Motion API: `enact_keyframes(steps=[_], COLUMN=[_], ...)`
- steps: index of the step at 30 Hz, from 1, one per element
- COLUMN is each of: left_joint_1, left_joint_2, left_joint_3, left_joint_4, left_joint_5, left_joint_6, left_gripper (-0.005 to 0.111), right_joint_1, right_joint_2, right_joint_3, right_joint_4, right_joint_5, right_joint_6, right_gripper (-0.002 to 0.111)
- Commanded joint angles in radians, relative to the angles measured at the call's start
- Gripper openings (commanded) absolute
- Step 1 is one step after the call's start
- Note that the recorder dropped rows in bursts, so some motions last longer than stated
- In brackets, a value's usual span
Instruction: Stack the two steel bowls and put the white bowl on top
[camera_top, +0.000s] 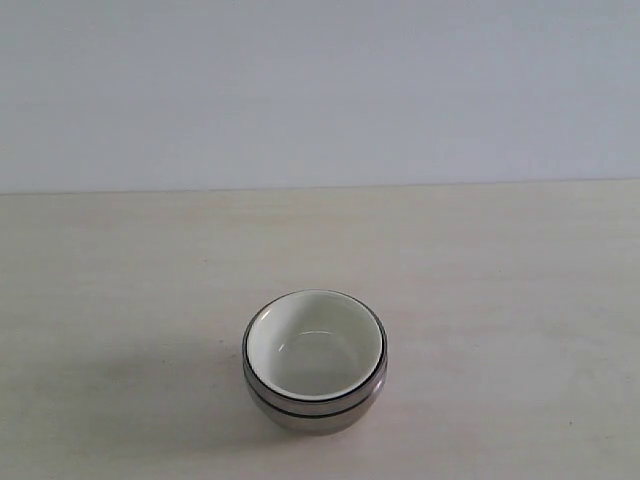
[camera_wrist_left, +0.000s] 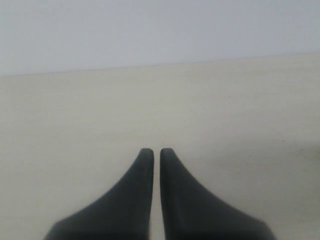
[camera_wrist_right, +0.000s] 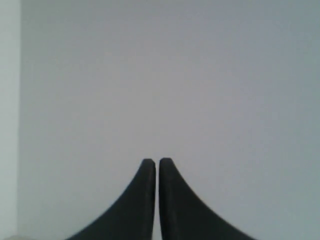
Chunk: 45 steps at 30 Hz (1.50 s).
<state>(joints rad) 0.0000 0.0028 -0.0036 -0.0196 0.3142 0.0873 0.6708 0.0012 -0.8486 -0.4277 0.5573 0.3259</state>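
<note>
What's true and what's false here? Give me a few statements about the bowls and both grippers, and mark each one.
1. The white bowl sits nested on top of the steel bowls. True.
2. The left gripper holds a steel bowl. False: it is shut and empty.
3. The right gripper is shut. True.
4. The white bowl lies upside down. False: it stands upright, opening upward.
5. The stack stands on a tray. False: it stands directly on the pale table.
</note>
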Motion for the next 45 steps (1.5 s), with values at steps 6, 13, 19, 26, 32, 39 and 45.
enact_keyframes(steps=[6,13,19,26,32,39,45], left_joint_1=[0.001,0.001,0.001,0.001,0.001,0.001,0.001], left_joint_2=[-0.003,-0.003,-0.003,-0.003,-0.003,-0.003,-0.003], left_joint_3=[0.004,0.004,0.004,0.004,0.004,0.004,0.004], left_joint_4=[0.002,0.002,0.002,0.002,0.002,0.002,0.002], left_joint_5=[0.002,0.002,0.002,0.002,0.002,0.002,0.002], left_joint_6=[-0.008,-0.008,-0.008,-0.008,-0.008,-0.008,-0.008], left_gripper=[0.004,0.004,0.004,0.004,0.004,0.004,0.004], right_joint_1=[-0.272,-0.465,-0.473,-0.473,-0.473,-0.473,-0.473], right_joint_2=[-0.001,-0.001,-0.001,-0.001,-0.001,-0.001,-0.001], right_joint_3=[0.079,0.248,0.423,0.648,0.839,0.849,0.849], right_joint_4=[-0.08,-0.066,-0.051,-0.055,-0.057,-0.057,-0.057], right_joint_5=[-0.094,-0.293,-0.481,-0.457,-0.557,-0.541,-0.543], right_joint_6=[0.104,0.156,0.31,0.369,0.367,0.329,0.329], right_gripper=[0.0,0.0,0.0,0.0,0.0,0.0,0.0])
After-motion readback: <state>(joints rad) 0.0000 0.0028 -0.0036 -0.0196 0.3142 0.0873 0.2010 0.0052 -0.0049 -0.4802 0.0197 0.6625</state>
